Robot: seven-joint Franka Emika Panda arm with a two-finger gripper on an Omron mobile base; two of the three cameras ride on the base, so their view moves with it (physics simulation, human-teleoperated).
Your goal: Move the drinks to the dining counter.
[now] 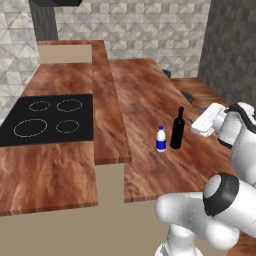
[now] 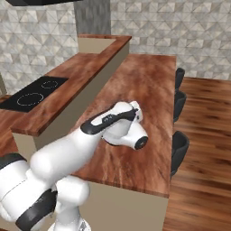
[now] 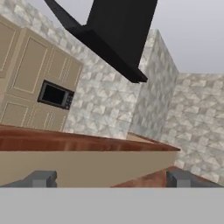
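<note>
1. Countertop first: the wide reddish-brown wood-grain dining counter (image 1: 145,95) of the beige island runs long and broad beside a narrow raised wooden ledge (image 1: 107,105), with the wood top carrying the black cooktop (image 1: 50,119) on the ledge's far side.

2. White robot arm (image 2: 90,135) reaches over the dining counter near its front edge; in the left base view its wrist sits above the counter's right-hand edge.

3. Gripper (image 3: 111,179) has its two dark fingertips set wide apart at the bottom of the hand view, with nothing between them, so it holds no drink. It looks out level across the raised ledge toward the beige wall cabinets (image 3: 30,83) and the black range hood (image 3: 113,35).

4. Slim black bottle (image 1: 177,129) stands upright on the dining counter, toward the front right corner and well inside the edges.

5. Small blue-and-white bottle with a blue cap (image 1: 160,139) stands upright just beside the black bottle, on the side nearer the raised ledge; whether the two touch I cannot tell.

6. Progress, as a judgement: two of the drinks already stand on the dining counter, so roughly half the task looks done. With empty, open jaws near the two bottles, the arm seems to be between deliveries, and the remaining drinks must be fetched from elsewhere.
</note>
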